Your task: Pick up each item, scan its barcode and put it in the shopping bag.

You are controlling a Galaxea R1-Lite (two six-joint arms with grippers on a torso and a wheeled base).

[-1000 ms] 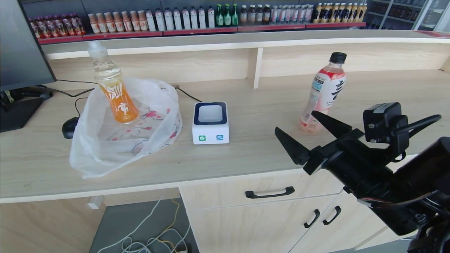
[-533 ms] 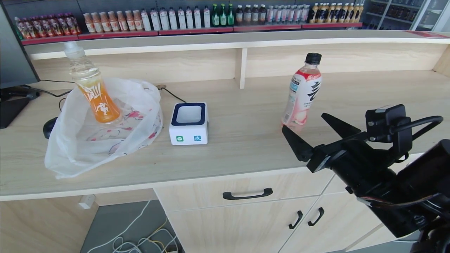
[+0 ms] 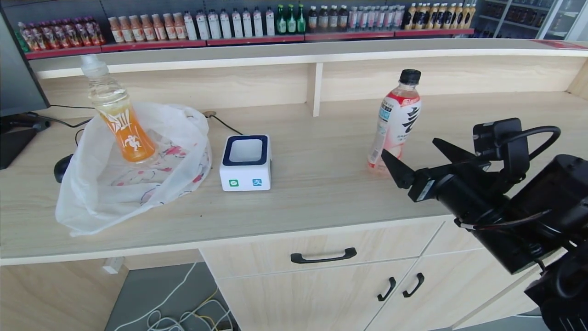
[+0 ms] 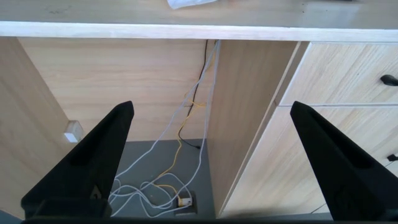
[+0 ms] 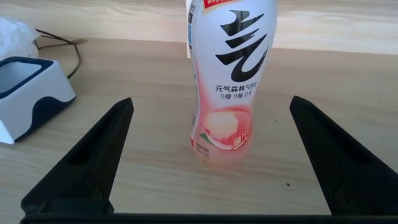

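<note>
The left gripper [image 4: 211,106] is seen w/ its fingers spread wide and nothing between them. It is pointed at the open space under the counter [image 3: 321,197], where cables [image 4: 152,186] are lying on the floor.

On the counter, at the far left, a dark monitor [image 3: 18,64] and a black mouse [image 3: 62,168] are found. Next to the mouse the shopping bag [image 3: 138,193], white plastic w/ red print, is lying open and slumped. The orange bottle [image 3: 120,120] is stood upright inside it, towards the back, cap on, w/ liquid in the lower part only. Just right of the bag the scanner [image 3: 245,162] is placed, a white box w/ a dark blue rim around its top window. A thin black wire [image 3: 225,123] is lying behind it.

Further right, well apart from the scanner, the pink bottle [image 3: 396,122] is stood upright on the bare counter, black cap on. The right gripper [image 3: 409,146] is held high in front of it, released, fingers wide apart and empty. In the right wrist view the bottle is framed between the two fingers, but it seems to stand a bit beyond the tips; depth cannot be judged well. No contact w/ the bottle is seen.

Along the back a shelf [image 3: 257,42] w/ rows of bottles is visible.
</note>
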